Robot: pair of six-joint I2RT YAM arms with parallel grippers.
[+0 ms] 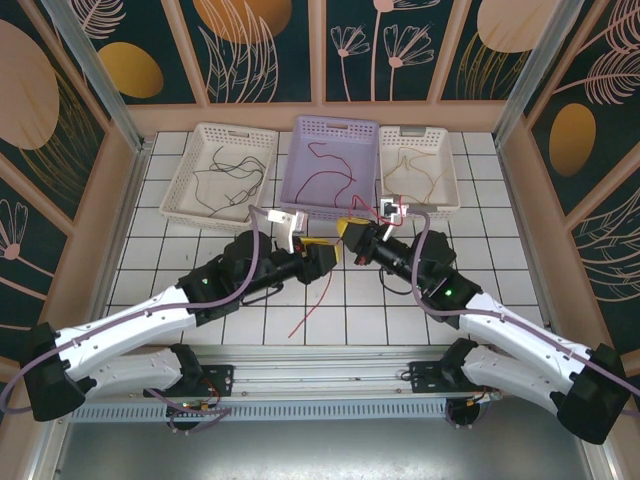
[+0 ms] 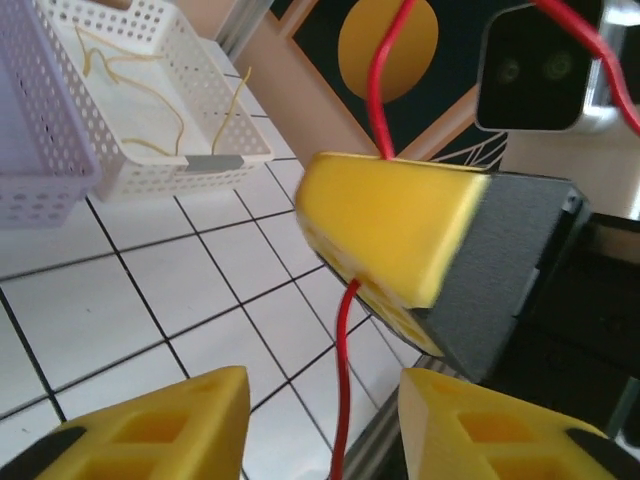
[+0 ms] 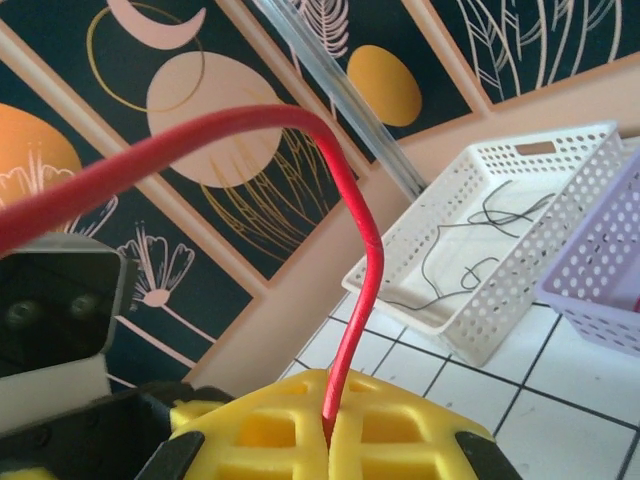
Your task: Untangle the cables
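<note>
Pinching the red cable (image 3: 360,300), our right fingers (image 3: 400,420) press together on it; our left fingers (image 2: 150,435) stand spread, the cable hanging between them.

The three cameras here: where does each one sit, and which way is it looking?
Top external: above and behind the arms, looking down on the tiled table, purple basket, left arm and right arm.
Left wrist: on the left arm, looking past its open left gripper at the right gripper and the white basket of yellow cables.
Right wrist: on the right arm, looking over its own fingers, shut on the red cable, toward the white basket of black cables.
Shared: all three show the red cable.
</note>
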